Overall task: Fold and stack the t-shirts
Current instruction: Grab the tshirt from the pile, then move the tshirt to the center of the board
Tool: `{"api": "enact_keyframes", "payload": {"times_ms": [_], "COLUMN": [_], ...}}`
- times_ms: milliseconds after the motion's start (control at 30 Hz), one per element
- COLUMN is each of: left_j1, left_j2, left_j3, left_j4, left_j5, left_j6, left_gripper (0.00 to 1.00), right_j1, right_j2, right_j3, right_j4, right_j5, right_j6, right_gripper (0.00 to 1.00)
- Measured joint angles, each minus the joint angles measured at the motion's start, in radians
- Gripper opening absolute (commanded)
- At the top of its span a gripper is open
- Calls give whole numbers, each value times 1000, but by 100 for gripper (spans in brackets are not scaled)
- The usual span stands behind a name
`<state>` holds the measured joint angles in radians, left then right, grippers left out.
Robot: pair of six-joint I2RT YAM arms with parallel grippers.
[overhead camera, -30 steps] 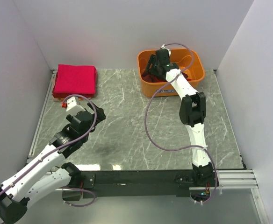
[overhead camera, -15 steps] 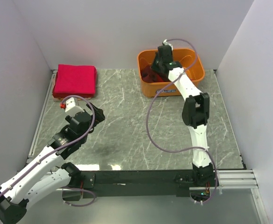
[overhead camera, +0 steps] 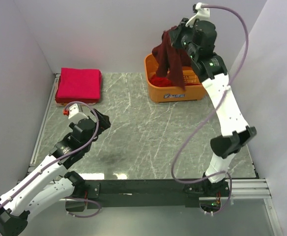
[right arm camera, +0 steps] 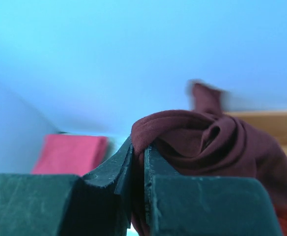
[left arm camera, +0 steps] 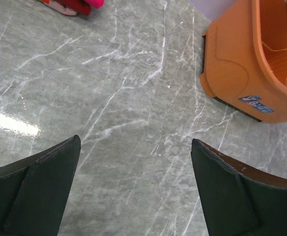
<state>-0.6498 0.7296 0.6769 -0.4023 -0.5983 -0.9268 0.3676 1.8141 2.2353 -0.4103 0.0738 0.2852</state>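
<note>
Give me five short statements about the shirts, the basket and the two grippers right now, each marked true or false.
1. The right gripper is shut on the maroon t-shirt. True.
2. The maroon t-shirt lies flat on the table. False: it hangs above the orange basket.
3. The left gripper is open and empty. True.
4. The folded pink-red t-shirt sits inside the basket. False: it lies on the table at the far left.
5. Some red cloth lies in the basket. True.

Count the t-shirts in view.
4: a folded pink one on top of a red one back left, a maroon one hanging from the right gripper, a red one in the basket; more may be hidden.
</note>
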Motion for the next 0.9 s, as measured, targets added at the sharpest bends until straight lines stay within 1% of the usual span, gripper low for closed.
{"api": "enact_keyframes", "payload": {"times_ms": [167,300,400,433,500,600,633,667,700,733,767,833,900], "left_j1": [0,0,0,0,0,0,0,0,0,0,0,0,0], "left_j2": [-22,-43,-55,-58,-66,-74,-76,-78,-78,-78,-77,-70,-59], "left_j3": [-2,-9,-11,-11,-11,-11,-11,-11,-11,-11,-11,-11,-11], "left_j4": [0,-4,-19,-27,-51,-102,-124,-146,-175,-208,-241,-305,-353], "left_j5": [0,2,3,2,-1,-14,-23,-32,-47,-63,-78,-106,-123], "left_j6": [-8,-21,-37,-42,-63,-105,-124,-145,-170,-201,-236,-301,-352], "left_gripper": [99,99,100,99,99,99,99,99,99,99,99,99,99], "right_j1": [110,241,303,309,308,301,297,289,270,244,208,133,65], "right_j2": [-118,-190,-263,-297,-384,-509,-551,-586,-617,-631,-641,-612,-549], "right_j3": [5,2,-53,-89,-217,-457,-555,-657,-766,-848,-956,-1092,-1198], "right_j4": [-1,0,13,19,53,101,120,137,155,161,165,145,95], "right_j5": [-49,-114,-196,-217,-225,-184,-159,-140,-126,-117,-108,-81,-29], "right_j6": [-53,-91,-93,-88,-71,-39,-15,9,40,69,108,165,205], "right_gripper": [0,0,0,0,0,0,2,12,20,34,56,68,70]}}
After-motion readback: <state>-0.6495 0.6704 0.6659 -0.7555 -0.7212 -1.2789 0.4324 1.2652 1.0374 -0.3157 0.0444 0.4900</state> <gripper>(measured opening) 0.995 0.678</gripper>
